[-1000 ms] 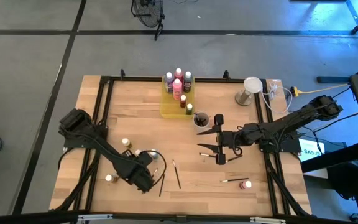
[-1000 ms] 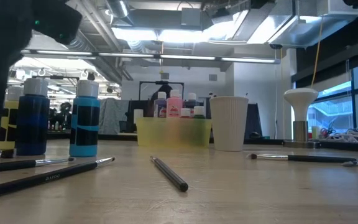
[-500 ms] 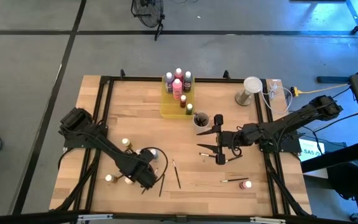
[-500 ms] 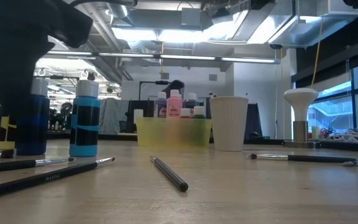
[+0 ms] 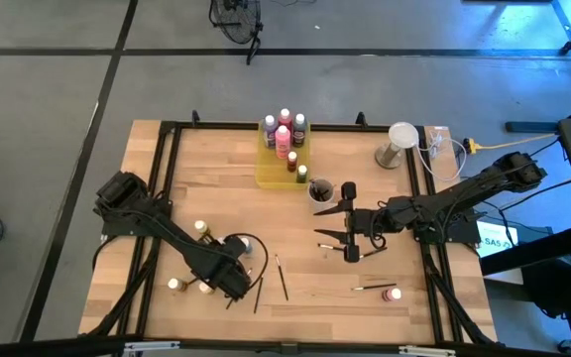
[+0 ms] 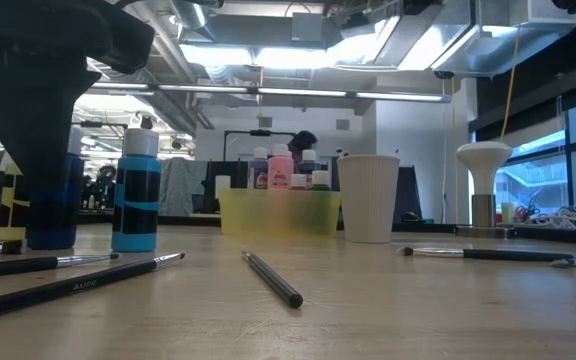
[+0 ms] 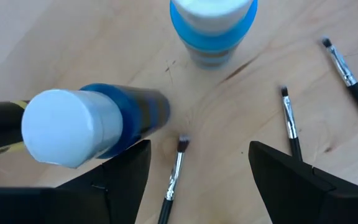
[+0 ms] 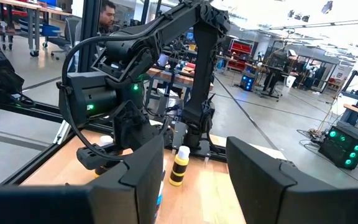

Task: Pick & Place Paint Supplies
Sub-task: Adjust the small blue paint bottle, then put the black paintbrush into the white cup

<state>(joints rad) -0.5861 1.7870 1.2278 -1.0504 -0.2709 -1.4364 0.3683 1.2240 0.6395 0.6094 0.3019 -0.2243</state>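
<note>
Blue white-capped paint bottle (image 7: 92, 127) stands on wooden desk (image 5: 216, 188) at 7 o'clock; your left claw (image 7: 199, 163) hangs open beside it. Right claw (image 5: 348, 224), 3 o'clock, open, empty, waiting beside grey cup (image 5: 321, 191).

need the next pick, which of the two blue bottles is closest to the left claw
The dark blue bottle with the white cap, right beside the open left claw. The light blue bottle stands farther ahead.
</note>
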